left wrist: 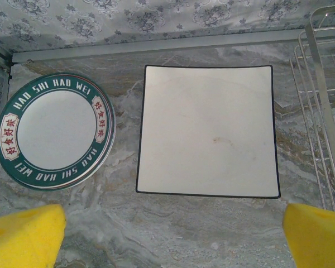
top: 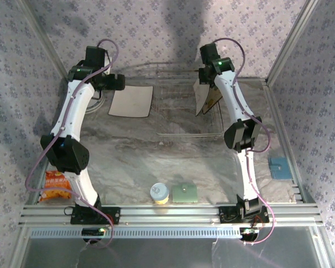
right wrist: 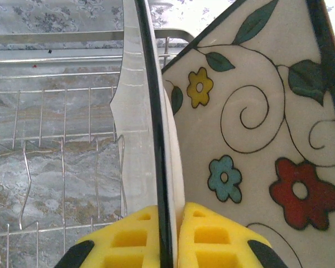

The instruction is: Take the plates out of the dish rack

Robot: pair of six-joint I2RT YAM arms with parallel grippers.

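Marble-look table [top: 156, 162], flowery wallpaper all round, and the rack [top: 184, 111] is sitting toward the back middle.

I'm working the plain white plate [right wrist: 257, 139] right now. My right gripper [right wrist: 168, 223] is clenching hard on its dark rim, yellow pads on either side of the edge. The plate is standing tilted at the rack's right end, and the wires are showing just left of it. I can't tell whether its bottom edge is sitting in a slot or hanging clear.

How I'm thinking about this lift: I'm only pinching a thin rim, so I'm planning to go slow and pull straight up along the plate's own plane, no twisting, until the low edge is clearing the dividers. Swinging sideways too early is probably asking for a snag on a wire or a slip in the pads. After that I'm aiming to carry it off to one side of the rack and lay it down flat and gently.

Pose-wise, my right arm is reaching up along the rack's right side, elbow bent outward, wrist tipping in over the rack's far right corner. My left arm is stretching out left of the rack, and its gripper [left wrist: 173, 237] is hanging wide open above the square plate [left wrist: 207, 131], which is lying flat just left of the rack. A round plate [left wrist: 56, 131] is lying flat further left.
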